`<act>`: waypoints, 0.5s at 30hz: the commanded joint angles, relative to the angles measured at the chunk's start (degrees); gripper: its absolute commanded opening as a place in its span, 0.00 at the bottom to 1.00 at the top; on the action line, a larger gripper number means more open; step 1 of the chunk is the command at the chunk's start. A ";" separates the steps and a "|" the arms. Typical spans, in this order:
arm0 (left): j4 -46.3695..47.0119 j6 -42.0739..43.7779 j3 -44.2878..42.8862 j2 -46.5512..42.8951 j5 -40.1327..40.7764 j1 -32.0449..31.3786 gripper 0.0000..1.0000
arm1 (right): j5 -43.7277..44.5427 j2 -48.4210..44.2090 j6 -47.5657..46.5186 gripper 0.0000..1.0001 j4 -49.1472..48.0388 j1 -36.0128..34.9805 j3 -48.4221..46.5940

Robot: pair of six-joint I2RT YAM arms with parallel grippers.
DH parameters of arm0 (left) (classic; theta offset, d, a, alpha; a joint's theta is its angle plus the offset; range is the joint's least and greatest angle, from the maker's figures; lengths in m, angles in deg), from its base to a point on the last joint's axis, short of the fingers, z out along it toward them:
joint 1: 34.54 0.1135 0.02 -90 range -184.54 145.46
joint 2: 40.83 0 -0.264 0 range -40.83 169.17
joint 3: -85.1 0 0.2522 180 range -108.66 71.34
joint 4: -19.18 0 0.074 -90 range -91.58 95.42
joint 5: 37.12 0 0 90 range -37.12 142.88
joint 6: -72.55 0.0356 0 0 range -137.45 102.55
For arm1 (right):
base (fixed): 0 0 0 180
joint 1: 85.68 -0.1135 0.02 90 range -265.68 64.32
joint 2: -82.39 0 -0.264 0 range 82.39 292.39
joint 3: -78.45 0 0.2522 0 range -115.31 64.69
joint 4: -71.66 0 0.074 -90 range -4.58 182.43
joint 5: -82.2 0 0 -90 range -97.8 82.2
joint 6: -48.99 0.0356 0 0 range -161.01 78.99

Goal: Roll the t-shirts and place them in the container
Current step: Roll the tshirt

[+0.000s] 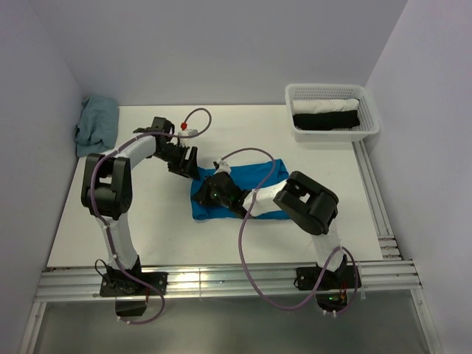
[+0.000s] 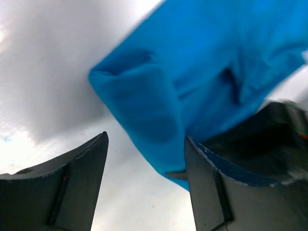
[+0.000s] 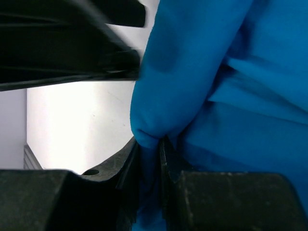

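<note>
The turquoise-blue t-shirt (image 1: 254, 179) lies folded in a band across the middle of the table. My right gripper (image 1: 209, 193) is shut on a fold of it at its left end; in the right wrist view the blue fabric (image 3: 202, 96) is pinched between the two fingers. My left gripper (image 1: 184, 164) is open just left of that end, above the shirt's upper left corner. In the left wrist view the blue shirt (image 2: 192, 82) lies ahead of the parted fingers (image 2: 211, 183), one edge reaching between them.
A white mesh basket (image 1: 370, 118) at the back right holds a white rolled shirt (image 1: 328, 105) and a black one (image 1: 324, 120). A crumpled grey-blue t-shirt (image 1: 97, 124) lies at the back left. Metal rails run along the front and right edges.
</note>
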 commanded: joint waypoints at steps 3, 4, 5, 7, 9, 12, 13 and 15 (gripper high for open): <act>3.16 -2.60 0.85 2.63 7.15 -0.59 0.67 | 0.06 0.57 1.15 0.17 -2.32 0.08 -2.93; 3.24 -2.86 0.77 2.80 7.95 -0.77 0.67 | 0.59 0.66 1.23 0.17 -1.88 0.08 -3.10; 3.33 -3.30 0.50 2.80 8.75 -1.03 0.66 | 0.59 0.66 1.15 0.18 -1.10 0.08 -3.45; 2.98 -3.57 -0.28 3.42 11.03 -1.56 0.63 | 0.86 0.57 1.15 0.17 -0.47 0.08 -3.54; 2.54 -4.36 -1.69 4.20 13.48 -2.18 0.55 | 1.65 0.05 1.23 0.21 0.84 -0.01 -3.54; 1.75 -5.67 -3.97 4.82 16.30 -3.23 0.31 | 3.84 -1.09 0.80 0.38 4.35 -0.44 -3.80; 1.40 -5.85 -4.50 5.00 18.57 -3.50 0.24 | 4.63 -1.27 0.45 0.41 6.02 -0.62 -4.24; 0.35 -5.94 -6.00 5.35 20.96 -4.72 0.08 | 6.47 -2.23 -0.34 0.46 9.98 -1.76 -5.03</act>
